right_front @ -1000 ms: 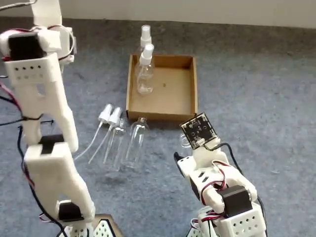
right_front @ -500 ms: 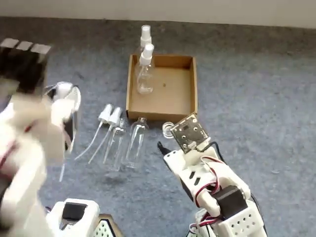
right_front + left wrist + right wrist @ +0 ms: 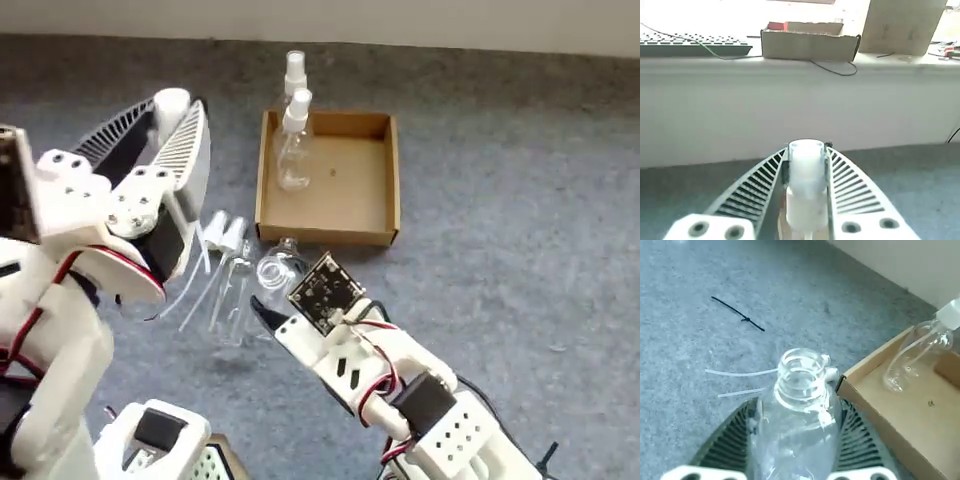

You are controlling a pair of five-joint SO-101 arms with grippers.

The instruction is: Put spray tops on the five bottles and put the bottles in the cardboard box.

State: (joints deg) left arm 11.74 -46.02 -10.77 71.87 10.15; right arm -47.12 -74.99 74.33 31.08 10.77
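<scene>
Left gripper (image 3: 807,151) is clamped on a spray top (image 3: 806,192), raised above the surface (image 3: 520,200) at 9 o'clock of the cardboard box (image 3: 394,180). Right gripper (image 3: 797,415) grips an uncapped bottle (image 3: 800,385) at the box's 7 o'clock, partly covering the loose bottles (image 3: 232,292) lying beside two loose spray tops (image 3: 214,228). One capped bottle (image 3: 293,150) lies in the box, and another (image 3: 295,70) is just inside at 11 o'clock. A black tie (image 3: 740,315) lies nearby.
</scene>
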